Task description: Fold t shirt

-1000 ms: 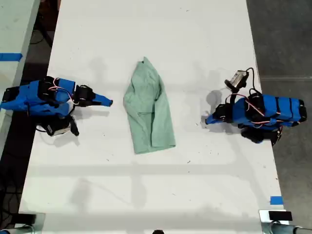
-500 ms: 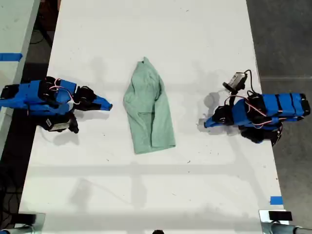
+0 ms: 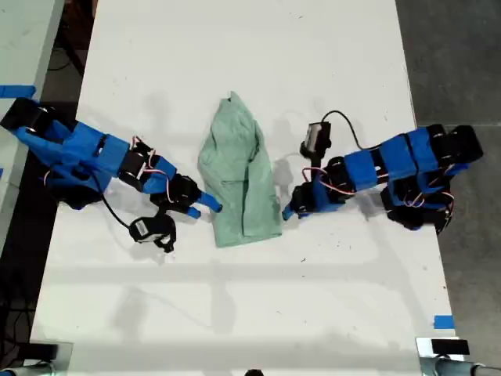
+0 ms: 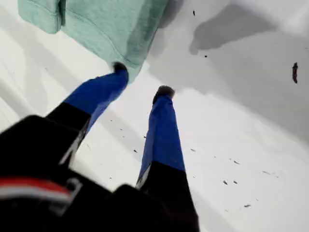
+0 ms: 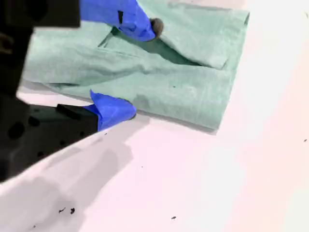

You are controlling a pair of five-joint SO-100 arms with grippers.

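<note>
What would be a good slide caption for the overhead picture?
Two blue arms reach in from opposite sides toward a half-folded mint-green t shirt on a white table.

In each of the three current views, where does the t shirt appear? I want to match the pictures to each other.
Exterior view: the t shirt lies mid-table, between the two arms.
First wrist view: only a corner of it shows, at the tip of my first gripper.
Second wrist view: it fills the area around my second gripper, whose open jaws straddle its edge.
Shared landmark: the shirt's hem corner on the white table.
</note>
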